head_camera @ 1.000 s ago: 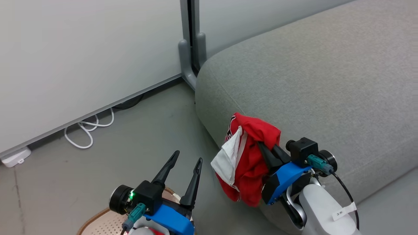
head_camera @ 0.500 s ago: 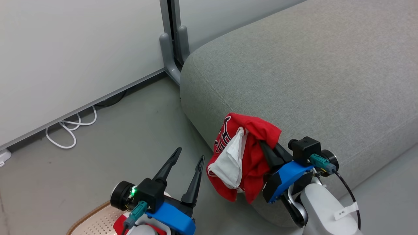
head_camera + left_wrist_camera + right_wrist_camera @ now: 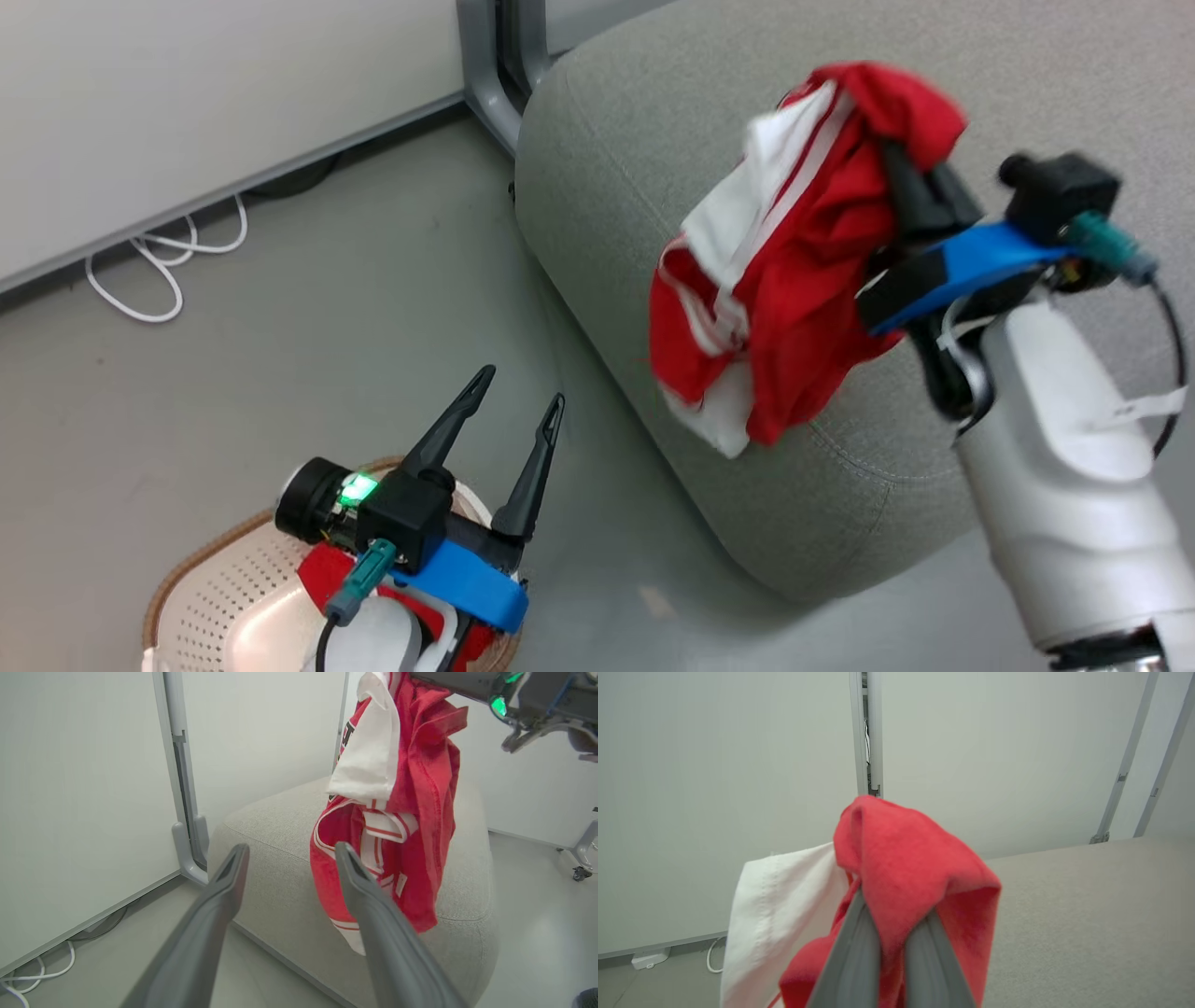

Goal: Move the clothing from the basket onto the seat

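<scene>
My right gripper point(image 3: 901, 159) is shut on a red garment point(image 3: 794, 252) with white trim, which hangs in the air over the near corner of the grey seat point(image 3: 653, 140). From the right wrist its fingers pinch the red cloth point(image 3: 901, 868). The left wrist view has the same garment point(image 3: 397, 812) dangling in front of the seat point(image 3: 275, 826). Down at the lower left my left gripper point(image 3: 518, 392) stands open and empty above the cream basket point(image 3: 215, 597). More red clothing point(image 3: 327, 569) lies in the basket, partly hidden by the left arm.
White cables point(image 3: 159, 271) lie on the grey floor along the wall panel. A grey partition post point(image 3: 485, 65) stands between wall and seat. Open floor point(image 3: 327, 355) lies between basket and seat.
My right arm has lifted the garment up and over the seat's corner. The head camera has tilted down, so more of the basket shows. The left gripper stays open.
</scene>
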You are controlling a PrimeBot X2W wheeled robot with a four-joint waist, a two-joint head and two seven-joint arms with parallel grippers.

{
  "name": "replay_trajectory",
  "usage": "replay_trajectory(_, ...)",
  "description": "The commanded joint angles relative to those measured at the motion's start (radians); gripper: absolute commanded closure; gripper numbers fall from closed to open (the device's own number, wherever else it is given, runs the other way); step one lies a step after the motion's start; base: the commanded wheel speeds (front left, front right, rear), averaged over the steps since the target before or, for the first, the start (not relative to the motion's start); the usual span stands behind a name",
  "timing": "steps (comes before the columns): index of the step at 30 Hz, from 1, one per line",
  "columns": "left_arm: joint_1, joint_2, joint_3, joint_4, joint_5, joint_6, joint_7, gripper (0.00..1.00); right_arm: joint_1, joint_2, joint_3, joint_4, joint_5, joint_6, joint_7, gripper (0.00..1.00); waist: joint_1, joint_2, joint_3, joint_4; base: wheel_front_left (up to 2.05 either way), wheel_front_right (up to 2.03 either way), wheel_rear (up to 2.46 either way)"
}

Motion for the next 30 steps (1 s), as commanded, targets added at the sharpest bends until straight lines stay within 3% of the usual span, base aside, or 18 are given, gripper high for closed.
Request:
replay_trajectory(1,-0.019,0.011,-0.002,-0.006,0.005,-0.007,-0.003,0.00,-0.023,-0.005,-0.007,-0.005,-0.002,0.000,0.004,1.00,-0.0002,0.0000,0.049,0.011,0.00,0.00,0.00)
replay_trajectory(13,-0.151,0.112,-0.051,-0.090,0.036,-0.007,-0.003,0.00,-0.326,-0.191,-0.283,0.057,0.015,0.000,0.041,1.00,-0.0002,0.0000,0.285,0.060,0.00,0.00,0.00)
replay_trajectory(20,-0.236,0.148,-0.098,-0.105,0.039,-0.007,0.000,0.00,-0.326,-0.256,-0.355,0.198,-0.069,0.000,0.018,1.00,-0.0002,0.0000,0.372,0.115,0.00,0.00,0.00)
replay_trajectory(30,-0.249,0.138,-0.106,-0.093,0.029,-0.001,-0.002,0.00,-0.278,-0.247,-0.431,0.377,-0.192,0.000,-0.014,1.00,-0.0002,0.0000,0.390,0.161,0.00,0.00,0.00)
